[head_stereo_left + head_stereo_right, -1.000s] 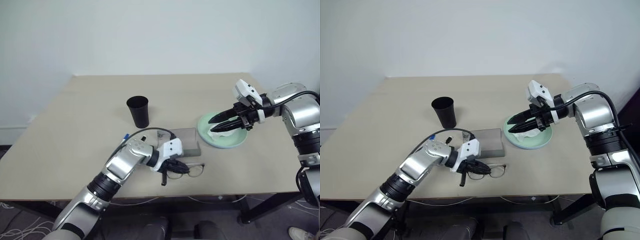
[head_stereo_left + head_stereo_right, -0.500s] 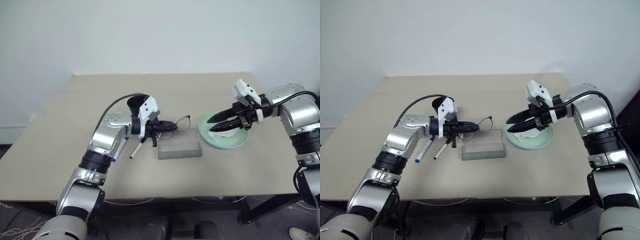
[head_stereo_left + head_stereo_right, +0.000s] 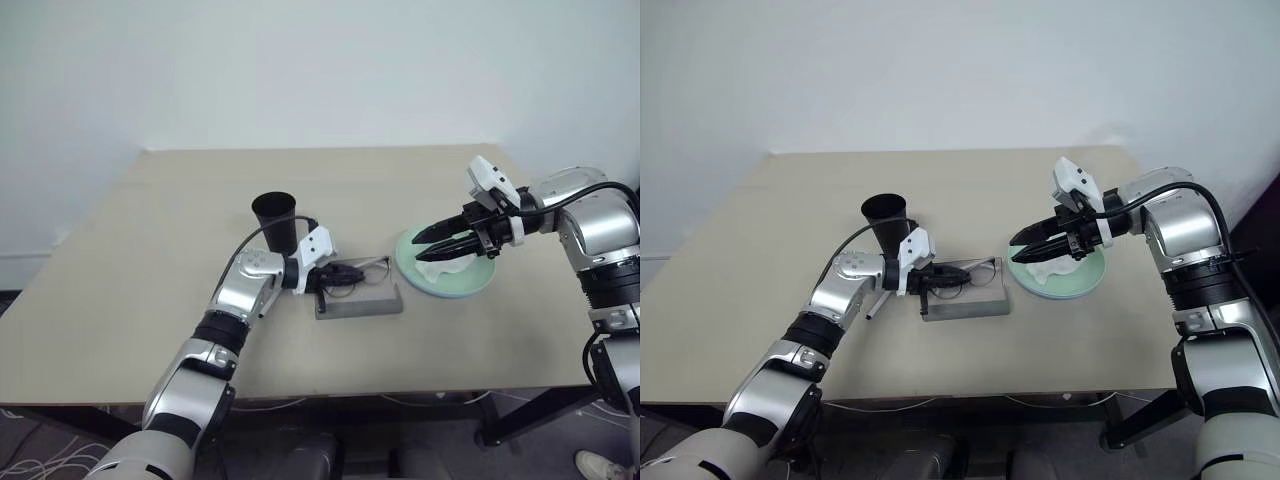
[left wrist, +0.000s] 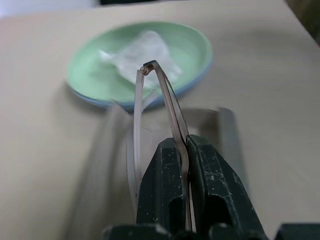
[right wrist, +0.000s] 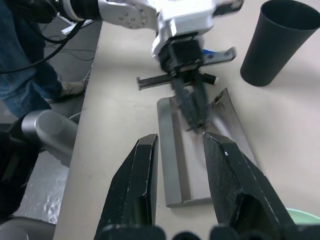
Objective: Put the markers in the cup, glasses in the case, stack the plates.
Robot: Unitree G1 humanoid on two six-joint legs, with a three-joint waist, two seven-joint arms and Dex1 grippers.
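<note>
Plates (image 3: pixel 445 277) are seen stacked near the right edge of the table (image 3: pixel 120 270), the mint green one on top of the light blue one, whose rim shows beneath it in the left wrist view; a crumpled white tissue (image 3: pixel 437 268) lies in the green plate. The case (image 3: pixel 359 299) is placed lying open close to the middle of the table, just left of the plates, its grey interior exposed. The cup (image 3: pixel 277 222) is stood upright behind the case, toward the far edge, mouth up. The glasses (image 3: pixel 350 276) are held over the open case by the left gripper (image 3: pixel 338 279), whose fingers are clamped tight on the thin frame (the lenses and a temple reach out past the fingertips). Whether the frame touches the case cannot be told. The right gripper (image 3: pixel 427 238) is poised above the plates with its fingers parted slightly and nothing between them. One marker (image 3: pixel 876 304) is partly visible on the table beside the left forearm, left of the case.
</note>
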